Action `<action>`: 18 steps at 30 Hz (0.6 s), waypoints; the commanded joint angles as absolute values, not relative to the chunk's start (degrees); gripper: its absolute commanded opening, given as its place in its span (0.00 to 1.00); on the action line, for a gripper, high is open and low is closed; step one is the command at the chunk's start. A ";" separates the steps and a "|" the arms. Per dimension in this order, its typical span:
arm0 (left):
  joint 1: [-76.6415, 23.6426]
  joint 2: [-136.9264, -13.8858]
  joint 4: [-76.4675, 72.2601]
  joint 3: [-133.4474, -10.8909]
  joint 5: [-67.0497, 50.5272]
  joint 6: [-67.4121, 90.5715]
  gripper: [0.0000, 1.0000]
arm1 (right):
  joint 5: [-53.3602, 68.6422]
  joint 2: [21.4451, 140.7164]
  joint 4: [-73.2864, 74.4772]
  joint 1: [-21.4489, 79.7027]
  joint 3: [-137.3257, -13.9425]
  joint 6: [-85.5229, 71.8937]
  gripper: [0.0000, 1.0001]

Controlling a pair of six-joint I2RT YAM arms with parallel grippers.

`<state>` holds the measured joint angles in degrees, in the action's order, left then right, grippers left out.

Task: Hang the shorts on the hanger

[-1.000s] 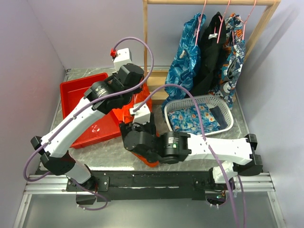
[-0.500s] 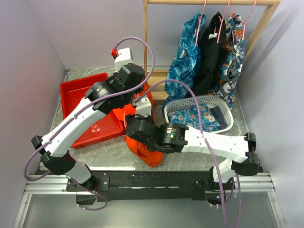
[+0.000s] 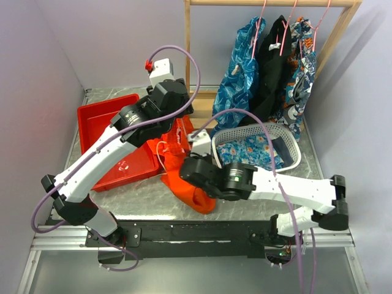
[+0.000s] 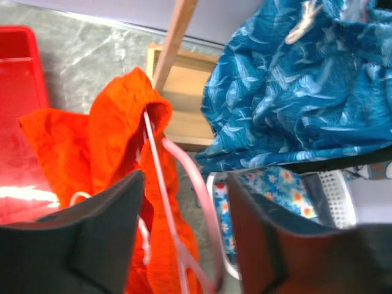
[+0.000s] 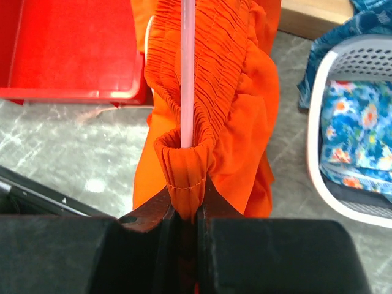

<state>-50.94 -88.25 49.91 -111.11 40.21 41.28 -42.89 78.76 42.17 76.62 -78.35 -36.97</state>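
Note:
The orange-red shorts [image 5: 245,122] hang bunched over the table between the red bin and the basket, and they also show in the top view [image 3: 187,184]. The thin pink hanger [image 5: 186,67] runs through their gathered waistband. My right gripper [image 5: 188,211] is shut on a fold of that waistband, just below the hanger's wire. My left gripper [image 4: 184,239] is open above the shorts [image 4: 116,141]. The hanger's [image 4: 205,208] pink wire passes loose between its dark fingers [image 4: 92,245], touching neither. A cream cord [image 3: 162,153] dangles from the shorts.
A red bin [image 3: 104,119] stands at the left. A white basket [image 3: 293,164] holding blue flowered cloth stands at the right. Behind them the pale wooden rack [image 3: 187,61] carries blue patterned garments [image 3: 242,76] and a black garment [image 3: 272,61] on pink hangers.
My left gripper has opened and let go of the hanger. My right gripper has moved down and to the right and closed on the shorts' waistband.

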 commanded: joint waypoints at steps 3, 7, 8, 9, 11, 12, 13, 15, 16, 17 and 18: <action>-51.15 -86.40 46.84 -111.97 36.83 39.99 0.86 | -46.23 70.85 38.94 76.47 -76.47 -37.09 0.00; -51.15 -83.15 44.84 -108.39 36.13 39.73 0.97 | -45.00 67.07 38.76 75.50 -74.53 -37.71 0.00; -51.24 -81.40 44.30 -107.67 36.12 39.64 0.96 | -44.91 66.63 39.02 75.32 -74.36 -37.79 0.00; -51.24 -80.60 43.95 -107.06 35.95 39.64 0.96 | -44.83 66.19 39.46 75.15 -74.18 -38.23 0.00; -51.15 -78.50 42.72 -106.79 34.90 39.20 0.96 | -44.82 65.13 40.60 74.62 -74.27 -38.41 0.00; -51.24 -78.05 42.54 -106.79 34.63 38.94 0.96 | -44.91 64.78 41.21 74.45 -74.62 -38.76 0.00; -51.15 -77.52 42.28 -107.22 34.28 38.59 0.96 | -45.17 63.99 41.48 74.36 -74.53 -38.85 0.00; -51.15 -75.94 40.09 -106.62 31.65 37.01 0.96 | -45.00 63.11 41.66 74.00 -74.36 -38.59 0.00; -51.15 -75.42 39.47 -106.44 31.21 36.74 0.97 | -45.00 62.24 41.75 73.83 -74.44 -38.67 0.00; -51.15 -74.71 38.68 -106.17 29.64 35.43 0.97 | -44.91 61.88 41.84 73.65 -74.44 -38.58 0.00; -51.24 -74.36 37.63 -105.82 29.27 35.07 0.97 | -44.74 61.18 41.92 73.65 -74.36 -38.41 0.00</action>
<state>-51.13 -78.52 43.59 -106.17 32.73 38.61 -40.80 65.73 43.09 75.16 -73.89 -36.51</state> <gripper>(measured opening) 0.966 0.155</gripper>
